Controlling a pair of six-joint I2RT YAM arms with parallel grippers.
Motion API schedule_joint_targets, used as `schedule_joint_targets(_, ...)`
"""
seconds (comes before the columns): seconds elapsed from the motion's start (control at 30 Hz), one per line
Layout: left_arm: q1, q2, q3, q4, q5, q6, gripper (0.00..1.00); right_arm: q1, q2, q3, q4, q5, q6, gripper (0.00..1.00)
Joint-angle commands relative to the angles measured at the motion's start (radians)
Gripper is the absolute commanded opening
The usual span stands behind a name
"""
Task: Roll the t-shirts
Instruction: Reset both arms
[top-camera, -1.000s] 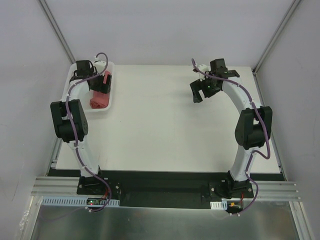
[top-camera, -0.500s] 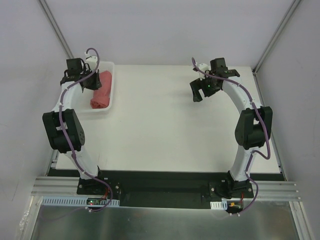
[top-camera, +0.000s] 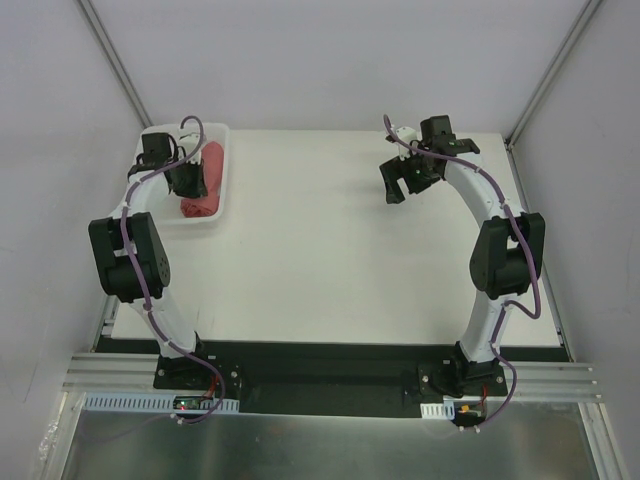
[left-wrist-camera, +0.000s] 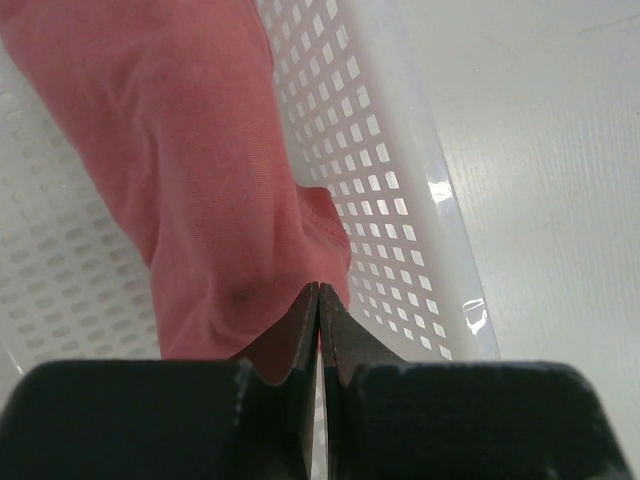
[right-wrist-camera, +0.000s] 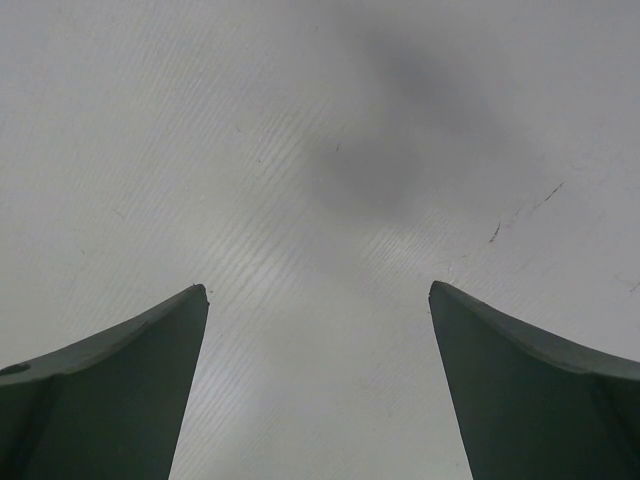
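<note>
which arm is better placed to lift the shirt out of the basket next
Left. The left claw is shut at the t-shirt inside the basket, with nothing between its fingers. The right claw hangs open over the table, far across from the basket.

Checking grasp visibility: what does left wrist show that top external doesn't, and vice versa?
Left wrist only: the left gripper with its jaws closed, empty, over the salmon-red cotton t-shirt, and the perforations in the white plastic basket. Top external only: both arms, the whole white table, and the right gripper over bare table, far from the basket. Both: the t-shirt lying inside the basket, with table beside it.
</note>
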Motion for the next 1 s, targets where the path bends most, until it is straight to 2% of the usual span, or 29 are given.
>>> schedule_joint_targets(0.0,-0.013,0.027,0.013,-0.006,0.082,0.008,0.0,0.008,-0.015,0.018,-0.005,-0.002,-0.006,0.96)
schedule_joint_targets(0.23,-0.028,0.045,0.026,-0.008,0.101,-0.003,0.0,0.019,-0.011,0.014,-0.005,-0.001,-0.011,0.96)
schedule_joint_targets(0.37,-0.022,-0.001,0.056,-0.012,0.15,0.006,0.0,0.021,-0.008,0.018,-0.004,-0.002,-0.012,0.96)
schedule_joint_targets(0.5,-0.005,-0.039,0.092,-0.014,0.021,0.001,0.0,0.021,-0.006,0.015,-0.004,-0.01,-0.009,0.96)
schedule_joint_targets(0.6,0.006,-0.051,0.065,-0.028,-0.039,0.032,0.0,0.021,-0.003,0.018,-0.004,-0.016,-0.009,0.96)
schedule_joint_targets(0.97,0.009,-0.061,0.034,-0.043,-0.135,0.031,0.0,0.021,-0.008,0.012,-0.005,-0.019,-0.011,0.96)
